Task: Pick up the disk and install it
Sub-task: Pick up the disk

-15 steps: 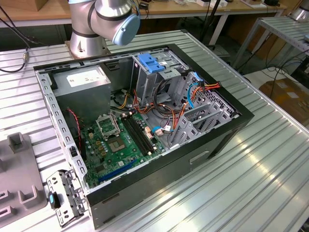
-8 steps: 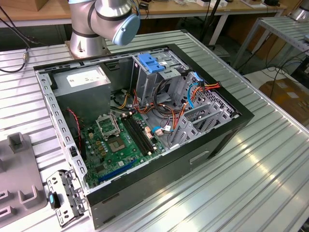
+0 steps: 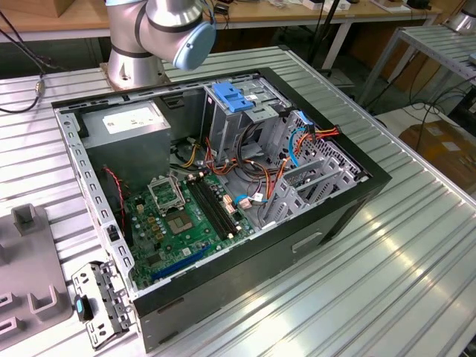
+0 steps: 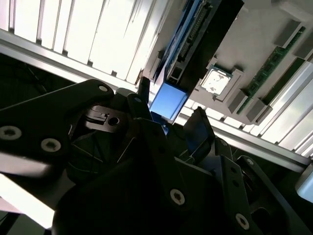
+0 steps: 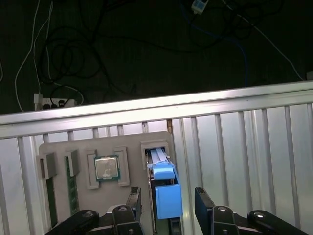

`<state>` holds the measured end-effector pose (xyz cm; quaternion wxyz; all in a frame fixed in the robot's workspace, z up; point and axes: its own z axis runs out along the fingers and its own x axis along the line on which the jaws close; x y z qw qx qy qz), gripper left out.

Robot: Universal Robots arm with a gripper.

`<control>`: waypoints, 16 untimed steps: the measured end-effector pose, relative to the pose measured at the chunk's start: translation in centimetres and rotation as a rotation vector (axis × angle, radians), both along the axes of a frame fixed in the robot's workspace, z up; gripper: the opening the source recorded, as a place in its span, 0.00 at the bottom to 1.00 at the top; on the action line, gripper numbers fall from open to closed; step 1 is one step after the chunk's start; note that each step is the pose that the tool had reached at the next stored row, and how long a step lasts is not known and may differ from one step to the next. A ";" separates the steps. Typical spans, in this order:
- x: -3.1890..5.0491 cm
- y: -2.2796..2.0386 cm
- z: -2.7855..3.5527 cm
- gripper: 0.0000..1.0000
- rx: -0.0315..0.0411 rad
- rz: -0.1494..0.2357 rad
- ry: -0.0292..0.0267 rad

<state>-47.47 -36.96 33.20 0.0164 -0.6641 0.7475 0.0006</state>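
The disk stands on edge in a slot of a grey holder plate, its blue plastic rail end facing the camera in the first wrist view. My gripper is open and straddles the disk, one black finger on each side with small gaps to the rail. In the second wrist view, the disk runs away from the gripper, its blue end sitting between the fingertips. In the exterior view, the open computer case lies on the table.
A processor and a memory stick sit in the same holder plate. Inside the case are a blue slotted bracket, a grey box with a white sticker, a green board and cables. A loose metal bracket lies beside the case.
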 end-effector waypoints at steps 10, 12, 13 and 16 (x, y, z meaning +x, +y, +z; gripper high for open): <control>-0.20 0.41 -1.88 0.56 0.0000 0.000 0.0179; -0.14 0.42 -2.06 0.56 -0.0008 0.000 0.0189; -0.09 0.41 -2.09 0.56 -0.0013 0.000 0.0191; 0.06 0.41 -2.20 0.56 -0.0015 0.019 0.0191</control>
